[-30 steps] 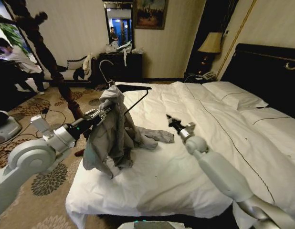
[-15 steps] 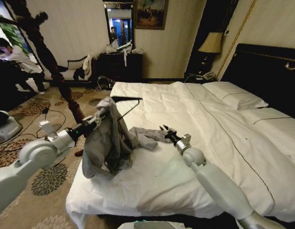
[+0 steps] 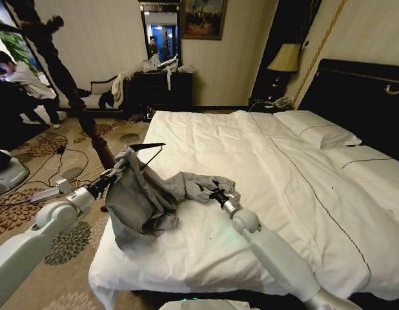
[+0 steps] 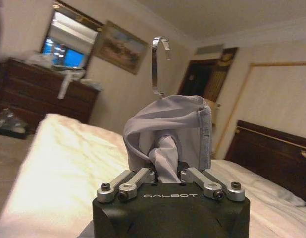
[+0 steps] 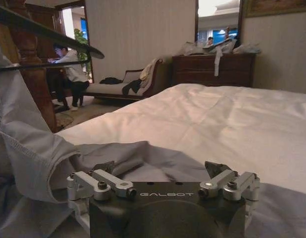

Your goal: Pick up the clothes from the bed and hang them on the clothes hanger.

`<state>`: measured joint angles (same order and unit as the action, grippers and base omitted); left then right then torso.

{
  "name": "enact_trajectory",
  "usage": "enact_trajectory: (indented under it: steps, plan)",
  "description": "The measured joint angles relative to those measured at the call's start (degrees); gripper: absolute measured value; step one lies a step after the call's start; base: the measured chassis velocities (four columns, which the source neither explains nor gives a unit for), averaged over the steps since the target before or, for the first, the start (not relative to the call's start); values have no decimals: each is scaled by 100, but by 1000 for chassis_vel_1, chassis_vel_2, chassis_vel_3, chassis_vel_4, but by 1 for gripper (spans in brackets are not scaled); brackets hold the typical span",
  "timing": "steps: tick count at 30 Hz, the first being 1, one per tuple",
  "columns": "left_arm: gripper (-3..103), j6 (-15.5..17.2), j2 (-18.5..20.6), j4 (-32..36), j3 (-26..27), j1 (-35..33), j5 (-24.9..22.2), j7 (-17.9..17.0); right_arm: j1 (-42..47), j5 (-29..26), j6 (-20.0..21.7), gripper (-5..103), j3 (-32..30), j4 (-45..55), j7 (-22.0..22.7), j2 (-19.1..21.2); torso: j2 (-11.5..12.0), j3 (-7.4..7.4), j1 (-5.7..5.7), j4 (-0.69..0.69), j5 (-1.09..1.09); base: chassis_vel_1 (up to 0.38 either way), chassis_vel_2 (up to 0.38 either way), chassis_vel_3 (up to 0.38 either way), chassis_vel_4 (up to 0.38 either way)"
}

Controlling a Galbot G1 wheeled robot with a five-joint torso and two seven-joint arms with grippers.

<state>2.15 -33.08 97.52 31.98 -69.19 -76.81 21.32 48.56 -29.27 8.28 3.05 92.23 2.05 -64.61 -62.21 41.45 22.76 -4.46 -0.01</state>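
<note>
Sinking since the earlier frame, the clothes (image 3: 144, 200) and clothes hanger (image 3: 146, 148) hang lower from the left gripper (image 3: 115, 173), jaws clamped on the cloth. The right gripper (image 3: 217, 192), jaws apart, has reached the sleeve on the bed (image 3: 264, 174).

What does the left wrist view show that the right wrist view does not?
Left wrist view only: the left gripper shut on the clothes, with the clothes hanger hook rising above the cloth. Right wrist view only: the right gripper open, low over a grey sleeve, plus the hanger's black bar. Both share the grey clothes, the bed and the dresser.
</note>
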Motion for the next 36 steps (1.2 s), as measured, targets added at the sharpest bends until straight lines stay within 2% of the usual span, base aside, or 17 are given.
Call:
enact_trajectory:
  steps: [7,13,17,21,23,25,26,27,28,31,36]
  plan:
    - [16,-102,-259,-298,467,-572,125,197,-612,-15,49,100,699,-474,7,-364,0,0,0,0,-1,0,0,0,0]
    - [16,-179,-407,-342,824,-1003,159,288,-760,2,61,100,872,-551,7,-415,0,0,1,3,0,0,0,0,0]
    - [16,-196,-464,-267,1001,-1181,163,305,-643,-74,100,100,775,-300,6,-234,1,0,1,2,1,0,0,0,0]
    - [16,-208,-497,-191,1135,-1302,154,324,-241,-956,404,100,654,654,78,353,0,-1,0,-6,1,0,0,0,0]
    - [16,-210,-508,-173,1140,-1309,154,324,-223,-1021,431,100,716,728,75,363,0,-1,0,-5,1,0,0,0,0]
    - [16,-210,-531,-136,1141,-1317,160,321,-258,-1078,453,100,821,728,75,257,0,0,-1,-1,0,0,0,0,0]
    - [16,-211,-551,-88,1144,-1333,186,316,-378,-1171,466,100,932,613,91,10,0,0,0,1,1,0,0,0,0]
    - [16,-211,-551,-88,1144,-1333,186,316,-378,-1171,466,100,932,613,91,10,0,0,0,1,1,0,0,0,0]
    - [16,-210,-568,-45,1164,-1360,198,313,-472,-1252,486,100,990,533,111,-171,0,0,0,1,1,0,0,0,0]
    - [16,-210,-599,65,1243,-1467,226,313,-750,-1702,668,100,1204,446,239,-547,0,0,0,4,1,0,0,0,0]
    - [16,-208,-628,102,1265,-1493,233,319,-866,-1644,719,100,1413,265,241,-609,0,0,0,0,0,0,0,0,0]
